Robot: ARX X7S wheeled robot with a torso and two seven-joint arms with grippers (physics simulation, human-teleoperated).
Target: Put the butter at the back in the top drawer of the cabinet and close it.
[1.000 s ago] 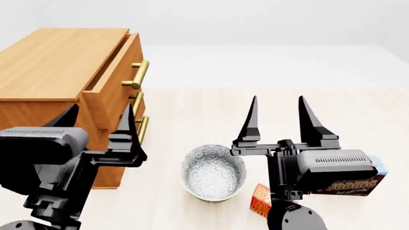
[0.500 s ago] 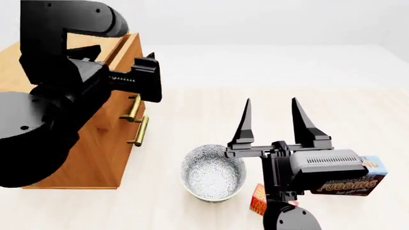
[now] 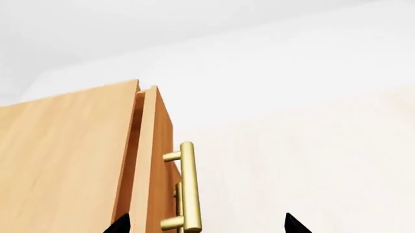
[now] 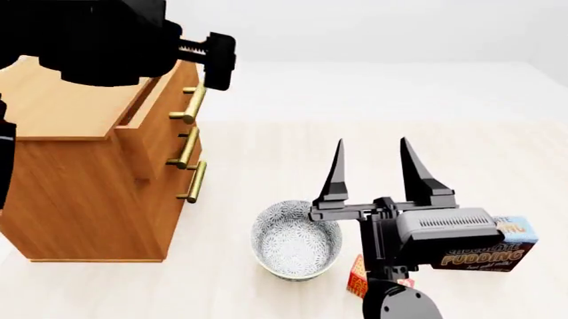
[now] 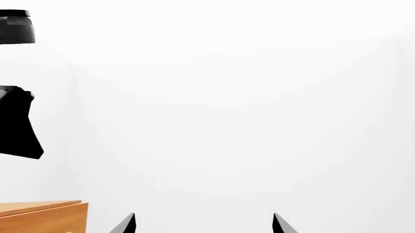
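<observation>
The cabinet (image 4: pixel 84 166) stands at the left, its top drawer (image 4: pixel 169 93) slightly open with a brass handle (image 4: pixel 189 103). My left gripper (image 4: pixel 215 63) is raised above the drawer front, open and empty. In the left wrist view its open tips (image 3: pixel 206 225) straddle the top drawer's handle (image 3: pixel 186 187) from a distance. The butter (image 4: pixel 360 278) lies near the front, mostly hidden behind my right arm. My right gripper (image 4: pixel 373 166) is open and empty, held above the table right of the bowl. Its tips (image 5: pixel 203 225) show mostly the white wall.
A speckled bowl (image 4: pixel 296 239) sits between the cabinet and my right arm. A chocolate pudding box (image 4: pixel 497 249) lies at the right behind the right wrist. The two lower drawers (image 4: pixel 182 166) are shut. The cabinet's corner (image 5: pixel 42 218) shows in the right wrist view.
My left arm has risen from low at the front left to above the top drawer's front. My right gripper has drifted slightly left and stays open.
</observation>
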